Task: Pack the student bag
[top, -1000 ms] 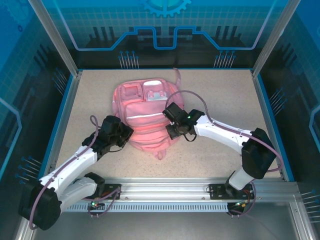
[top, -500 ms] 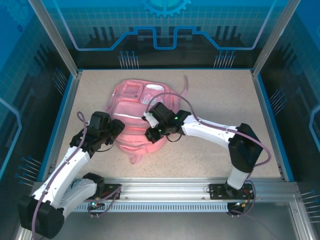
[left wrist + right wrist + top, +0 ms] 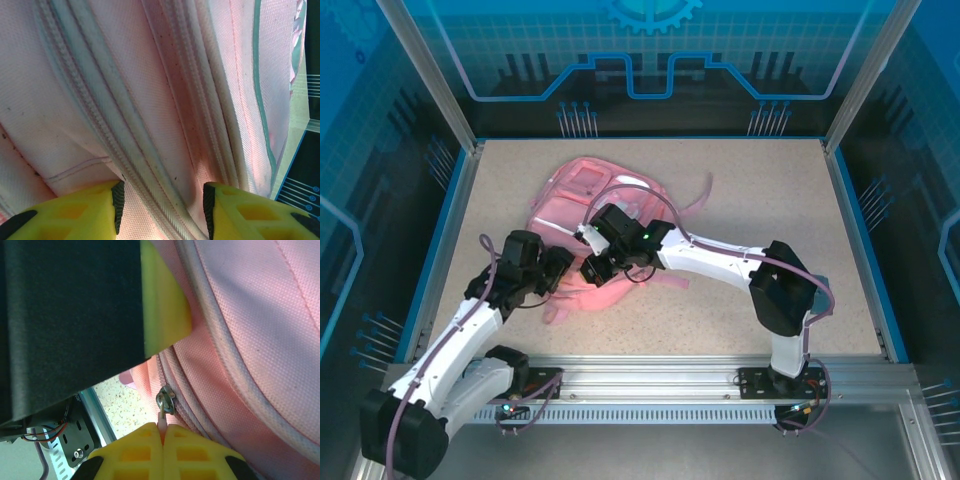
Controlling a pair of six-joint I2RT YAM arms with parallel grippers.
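Speckled bench (image 3: 770, 220) w/ soft, floppy student bag (image 3: 575, 190): prob. light, grab by zip pull (image 3: 165, 404), where right hand (image 3: 162, 432) is clamped; left hand (image 3: 162, 200) apart over seam (image 3: 125, 150).

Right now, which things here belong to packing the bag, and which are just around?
Part of the job: backpack; zip pull, pinched by the right tool; left tool, open over the backpack's seams.
Just around: table; metal rail at the near edge; blue walls.
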